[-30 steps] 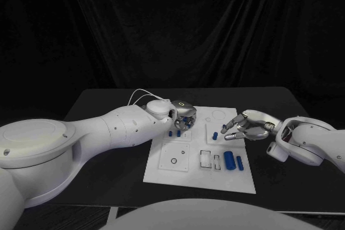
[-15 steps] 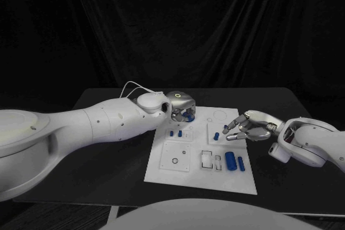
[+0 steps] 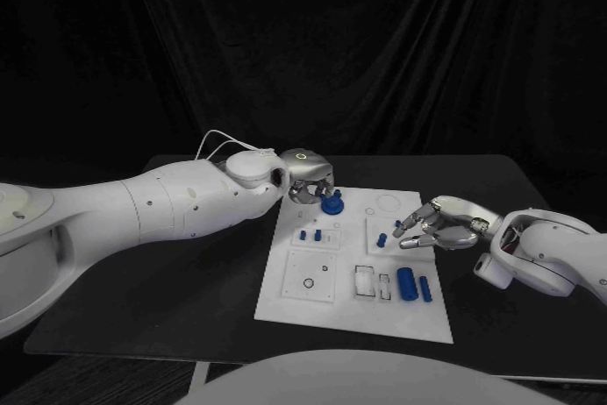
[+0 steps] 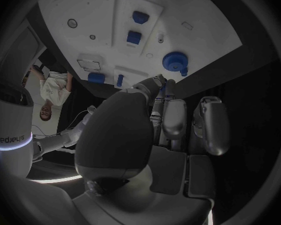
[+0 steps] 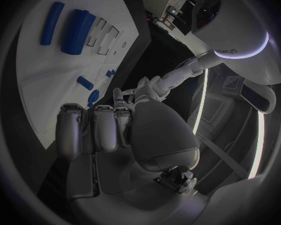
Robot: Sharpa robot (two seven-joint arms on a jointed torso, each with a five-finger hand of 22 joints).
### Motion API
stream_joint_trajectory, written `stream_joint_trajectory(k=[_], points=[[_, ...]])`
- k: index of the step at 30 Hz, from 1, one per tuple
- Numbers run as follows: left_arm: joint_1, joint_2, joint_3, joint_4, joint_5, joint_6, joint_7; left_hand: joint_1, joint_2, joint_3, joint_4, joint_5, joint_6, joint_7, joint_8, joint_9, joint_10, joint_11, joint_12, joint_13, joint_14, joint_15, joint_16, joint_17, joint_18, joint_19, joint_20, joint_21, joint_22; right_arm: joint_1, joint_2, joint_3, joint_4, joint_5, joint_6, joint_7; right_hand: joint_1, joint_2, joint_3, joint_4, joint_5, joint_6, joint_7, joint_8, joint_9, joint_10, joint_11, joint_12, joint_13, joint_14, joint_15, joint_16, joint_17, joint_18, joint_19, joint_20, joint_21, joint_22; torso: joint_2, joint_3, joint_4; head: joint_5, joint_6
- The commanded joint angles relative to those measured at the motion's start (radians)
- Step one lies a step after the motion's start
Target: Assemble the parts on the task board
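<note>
I see my left hand (image 3: pixel 308 179) poised at the task board's (image 3: pixel 332 313) far edge, fingers seemingly holding something, just above a round blue part (image 3: pixel 332 204). My right hand (image 3: pixel 437 226), fingers curled and empty, hovers over the right side of the board.

From the head view, the left robot hand (image 3: pixel 308 179) covers the far corner of the task board (image 3: pixel 332 313), and its fingertips hide part of the round blue part (image 3: pixel 332 203), so contact there cannot be judged. The right robot hand (image 3: pixel 437 225) overlaps the board's edge; whether its curled fingers hold anything is unclear. The small sockets (image 3: pixel 371 281) are too tiny to read.
</note>
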Motion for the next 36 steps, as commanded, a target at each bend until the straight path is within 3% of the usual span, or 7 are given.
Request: stream_joint_trajectory(k=[1,21,36], points=[[-0.003,0.005,0.001,-0.009,0.001,0.033,0.009,-0.006,-0.003,0.004,-0.002,-0.007,-0.005,-0.005,-0.004,-0.002,0.001,-0.003,-0.007,-0.002,0.003,-0.007,-0.004,0.0,0.005,0.013,-0.007,-0.004,0.173,-0.004,0.0,0.0,0.001,0.001,0.007,-0.003,0.047,0.05,-0.004,-0.004,0.0,0.008,0.0,0.003,-0.001,0.024,-0.004,-0.018,-0.234,0.046,-0.007,-0.003,-0.001,0.006,0.042,0.007,-0.003,0.213,0.0,0.0003,0.0009,-0.002,0.0],[-0.059,0.026,0.0,-0.068,0.001,0.05,0.018,-0.006,-0.006,0.005,-0.001,-0.013,-0.011,-0.008,-0.01,-0.004,-0.001,-0.003,-0.013,-0.005,0.001,-0.007,-0.005,-0.002,0.005,0.012,-0.007,-0.006,0.173,-0.008,-0.003,0.0,0.005,0.001,-0.003,0.002,0.048,0.049,-0.005,-0.005,0.0,0.009,0.001,0.003,-0.001,0.021,-0.004,-0.024,-0.242,0.044,-0.006,-0.007,-0.008,0.008,0.039,0.007,-0.01,0.211,0.001,-0.0002,-0.0001,-0.009,0.0],[-0.071,0.045,0.0,-0.096,0.001,0.058,0.014,-0.008,-0.007,0.005,0.0,-0.013,-0.016,-0.007,-0.013,-0.005,-0.001,-0.003,-0.016,-0.007,-0.001,-0.007,-0.007,-0.005,0.005,0.011,-0.007,-0.009,0.173,-0.008,-0.002,0.0,0.004,0.001,-0.003,0.003,0.047,0.049,-0.006,-0.005,0.0,0.009,0.001,0.003,-0.001,0.019,-0.004,-0.027,-0.246,0.043,-0.006,-0.01,-0.013,0.009,0.038,0.007,-0.014,0.21,0.001,-0.0001,0.0005,-0.018,0.0]])
